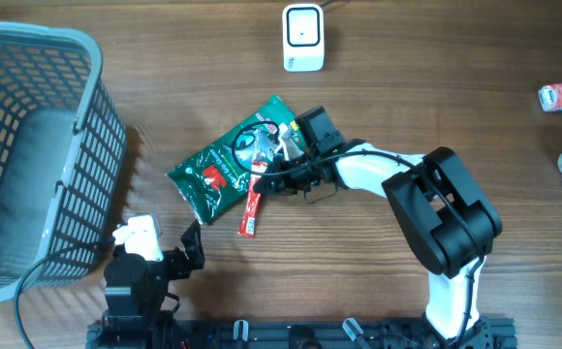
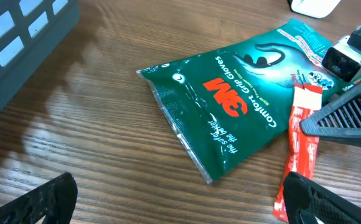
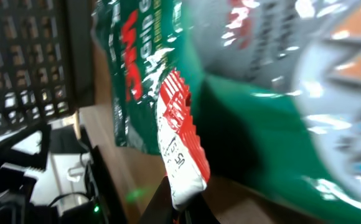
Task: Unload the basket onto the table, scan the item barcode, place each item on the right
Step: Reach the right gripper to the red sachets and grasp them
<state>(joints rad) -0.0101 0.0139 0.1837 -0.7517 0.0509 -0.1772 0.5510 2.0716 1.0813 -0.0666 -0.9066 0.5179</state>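
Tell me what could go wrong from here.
1. The right gripper is shut on one end of the sachet, right against the bag. It may have pinched the bag's edge too and drag it along.
2. Held by one end, the sachet could hang, twist or slip, so its barcode may not face the scanner.
3. No barcode is visible on the sachet, so which side to present is unclear.

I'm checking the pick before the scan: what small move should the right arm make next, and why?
Probably lift straight up a little. The right tool looks shut on the red sachet, which lies against the green glove pack; raising it clears the pack before heading to the white scanner.
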